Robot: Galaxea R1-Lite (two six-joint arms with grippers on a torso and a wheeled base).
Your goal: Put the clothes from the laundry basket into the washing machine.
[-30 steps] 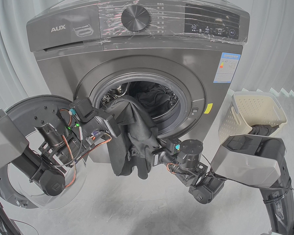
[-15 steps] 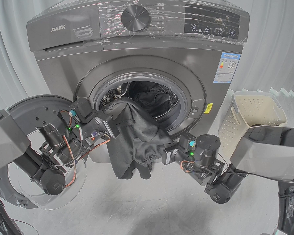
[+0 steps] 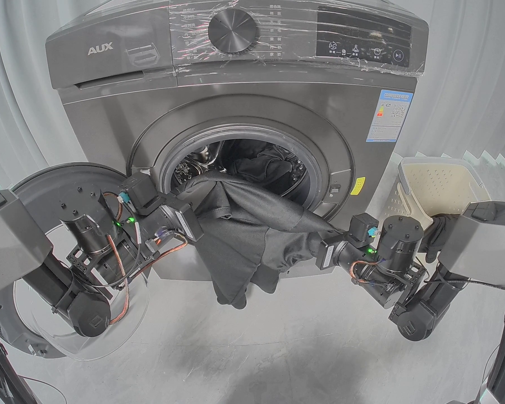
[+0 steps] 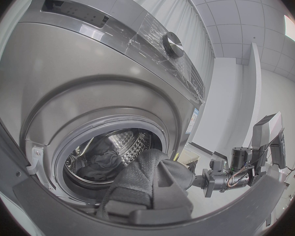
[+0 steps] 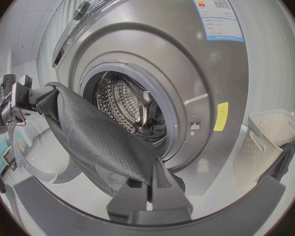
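Observation:
A black garment (image 3: 247,225) hangs stretched in front of the washing machine's open drum (image 3: 247,169). My left gripper (image 3: 188,193) is shut on the garment's end at the drum's left rim, and my right gripper (image 3: 318,235) is shut on its other end, lower right of the opening. In the right wrist view the fingers (image 5: 164,194) pinch the perforated black cloth (image 5: 101,141). In the left wrist view the cloth (image 4: 144,177) drapes over my gripper. More dark clothes (image 3: 261,166) lie inside the drum. The laundry basket (image 3: 443,183) stands to the right.
The round door (image 3: 56,220) is swung open to the left, behind my left arm. A dark cloth (image 3: 439,232) hangs over the basket's near rim. Bare grey floor (image 3: 264,343) lies below the garment. Curtains hang behind the machine.
My right gripper has moved right and up with its end of the garment, pulling the hanging cloth into a taut span. The left gripper has stayed almost in place.

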